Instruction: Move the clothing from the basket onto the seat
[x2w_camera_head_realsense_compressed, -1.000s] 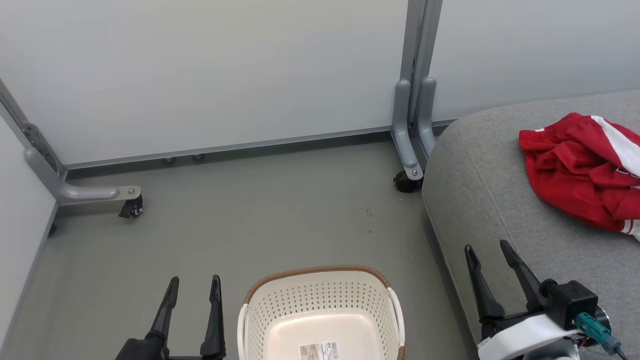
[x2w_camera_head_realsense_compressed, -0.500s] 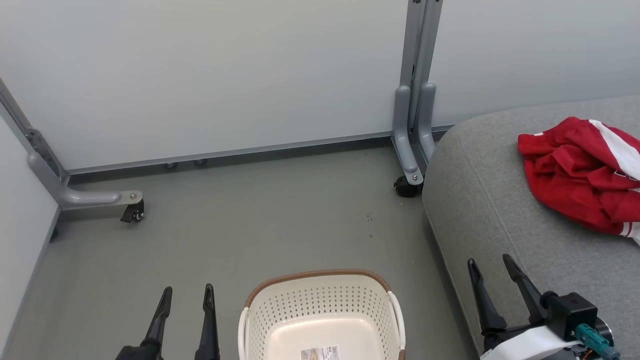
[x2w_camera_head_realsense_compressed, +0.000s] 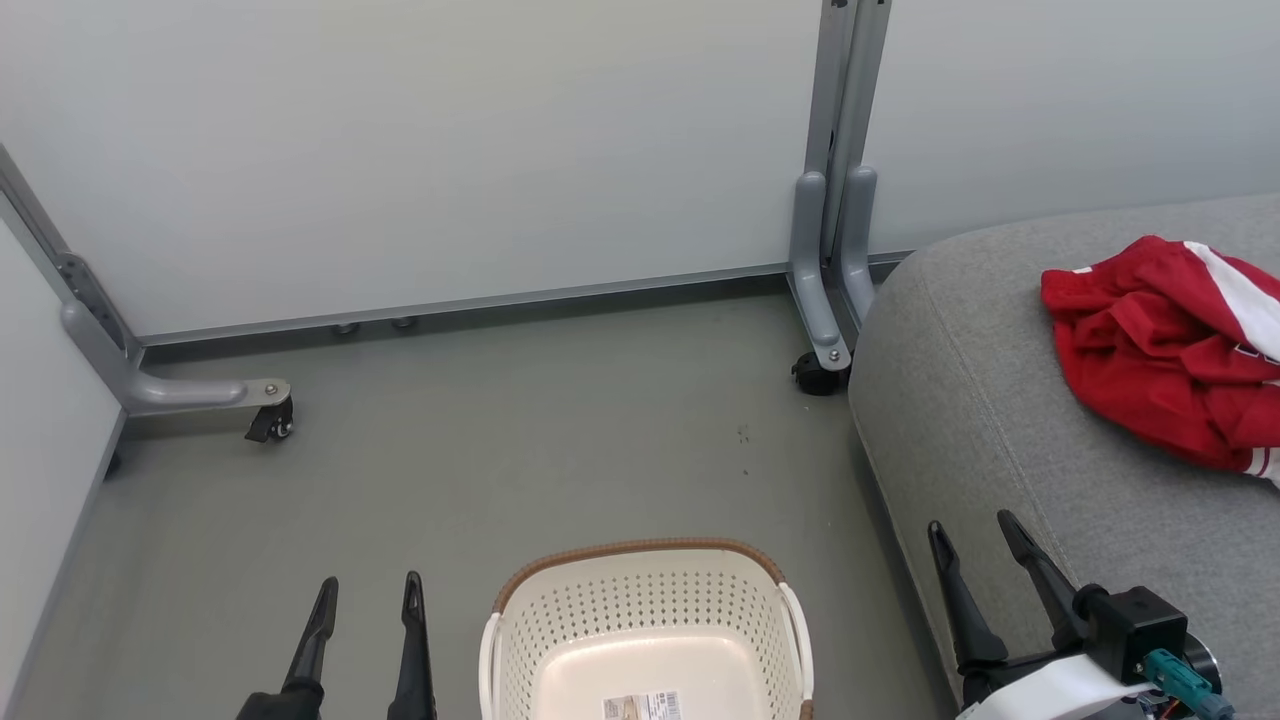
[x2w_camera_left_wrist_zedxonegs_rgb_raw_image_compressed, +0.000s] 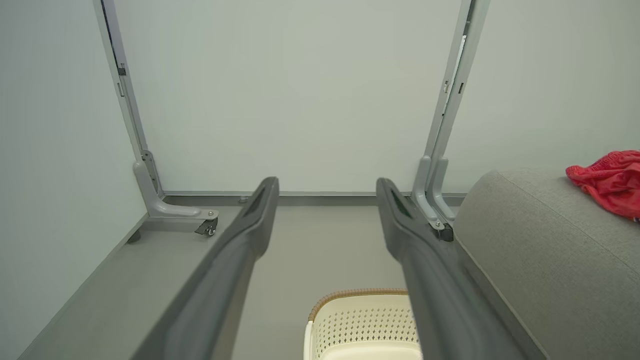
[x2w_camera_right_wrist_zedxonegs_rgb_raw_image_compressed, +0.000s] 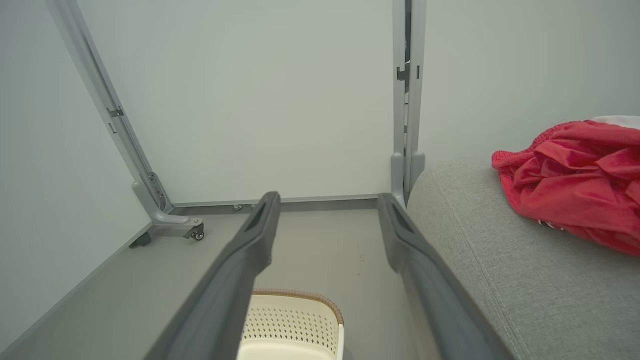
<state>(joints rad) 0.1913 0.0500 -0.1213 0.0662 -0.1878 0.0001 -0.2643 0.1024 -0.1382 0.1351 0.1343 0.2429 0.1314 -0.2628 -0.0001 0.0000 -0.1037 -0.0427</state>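
Observation:
The red clothing (x2w_camera_head_realsense_compressed: 1165, 360) with a white stripe lies crumpled on the grey seat (x2w_camera_head_realsense_compressed: 1000, 420) at the right; it also shows in the wrist views (x2w_camera_left_wrist_zedxonegs_rgb_raw_image_compressed: 607, 181) (x2w_camera_right_wrist_zedxonegs_rgb_raw_image_compressed: 570, 180). The cream basket (x2w_camera_head_realsense_compressed: 645, 625) with a brown rim stands on the floor at bottom centre, and what shows of its inside holds just a label sticker. My left gripper (x2w_camera_head_realsense_compressed: 368, 592) is open to the basket's left, holding nothing. Over the seat's front corner my right gripper (x2w_camera_head_realsense_compressed: 972, 530) is open with nothing in it. The seat (x2w_camera_left_wrist_zedxonegs_rgb_raw_image_compressed: 540, 250) (x2w_camera_right_wrist_zedxonegs_rgb_raw_image_compressed: 500, 250) and basket (x2w_camera_left_wrist_zedxonegs_rgb_raw_image_compressed: 360, 320) (x2w_camera_right_wrist_zedxonegs_rgb_raw_image_compressed: 295, 320) appear beyond each gripper's fingers.
Pale partition panels stand behind, on grey metal legs with castors (x2w_camera_head_realsense_compressed: 818, 372) (x2w_camera_head_realsense_compressed: 270, 425). Another panel (x2w_camera_head_realsense_compressed: 40, 450) closes the left side. Grey floor (x2w_camera_head_realsense_compressed: 500, 450) lies between the panels, the basket and the seat.
The view has shifted slightly upward. Both grippers sit a little lower in the picture, still open. The clothing and the basket have not moved.

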